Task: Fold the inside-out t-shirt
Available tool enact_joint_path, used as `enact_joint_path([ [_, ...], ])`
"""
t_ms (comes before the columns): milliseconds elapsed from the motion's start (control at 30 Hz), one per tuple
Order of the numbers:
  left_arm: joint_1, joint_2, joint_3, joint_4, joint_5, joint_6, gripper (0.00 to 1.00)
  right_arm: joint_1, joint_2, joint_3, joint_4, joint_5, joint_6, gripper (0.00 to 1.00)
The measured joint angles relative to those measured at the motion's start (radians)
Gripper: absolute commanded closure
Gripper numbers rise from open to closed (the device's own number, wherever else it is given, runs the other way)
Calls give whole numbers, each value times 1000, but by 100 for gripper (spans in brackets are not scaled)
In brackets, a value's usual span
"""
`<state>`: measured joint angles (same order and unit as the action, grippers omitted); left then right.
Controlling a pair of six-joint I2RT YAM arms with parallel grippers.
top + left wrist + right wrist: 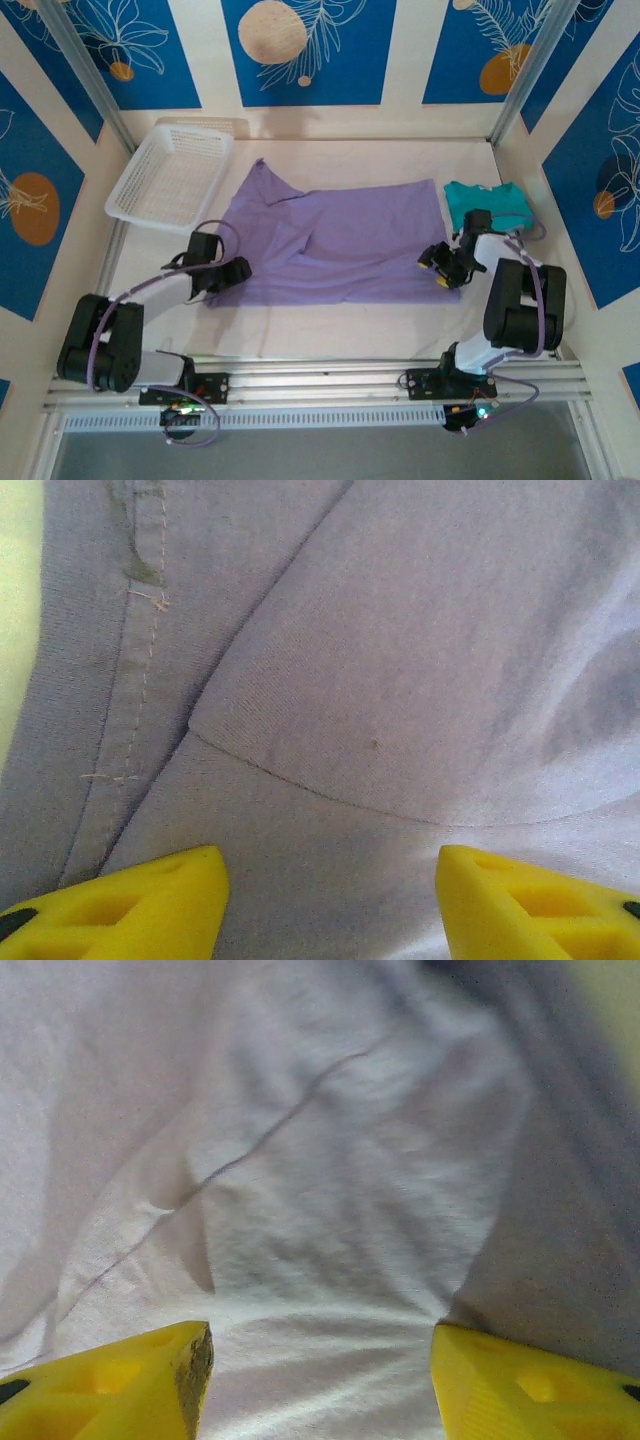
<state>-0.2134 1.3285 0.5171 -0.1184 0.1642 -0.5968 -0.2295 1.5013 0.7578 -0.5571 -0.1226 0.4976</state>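
Starting at your left in the top view, the white basket point(172, 175) sits at about 10 o'clock on the table point(330, 330), just beside the shirt's far-left corner.

Your left gripper point(235, 272) is low over the near-left corner of the inside-out t-shirt point(340, 245), at roughly the shirt's 8 o'clock. In the left wrist view its yellow fingers point(150, 900) stand well apart, with lavender cloth lying flat beyond the gap and nothing pinched between them. A stitched hem runs up toward 11 o'clock, and a curved fold edge crosses the middle.

The shirt itself is spread across the centre of the table, with a loose crease running through its middle.

Your right gripper point(440, 265) is at the shirt's near-right corner, about 4 o'clock. In the right wrist view its jaws also stand apart, with wrinkled cloth beyond them and no hold on it.

The teal garment point(487, 205) lies at 2 o'clock, just off the shirt's right edge.
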Motion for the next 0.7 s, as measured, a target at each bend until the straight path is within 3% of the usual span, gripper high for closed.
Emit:
enact_joint_path([
  [267, 4, -142, -58, -134, -2, -25, 40, -107, -135, -89, -21, -26, 24, 39],
  [333, 6, -179, -60, -181, -2, -26, 39, -89, -190, -90, -24, -6, 23, 39],
  [467, 8, -202, 13, -212, -5, -21, 37, 59, -308, -64, 12, 33, 10, 36],
  [567, 8, -100, 169, -181, -6, 3, 37, 171, -236, 51, 52, 85, -13, 35],
  [700, 3, 119, 422, -106, -10, 57, 36, 222, 28, 303, 116, 171, -51, 35],
])
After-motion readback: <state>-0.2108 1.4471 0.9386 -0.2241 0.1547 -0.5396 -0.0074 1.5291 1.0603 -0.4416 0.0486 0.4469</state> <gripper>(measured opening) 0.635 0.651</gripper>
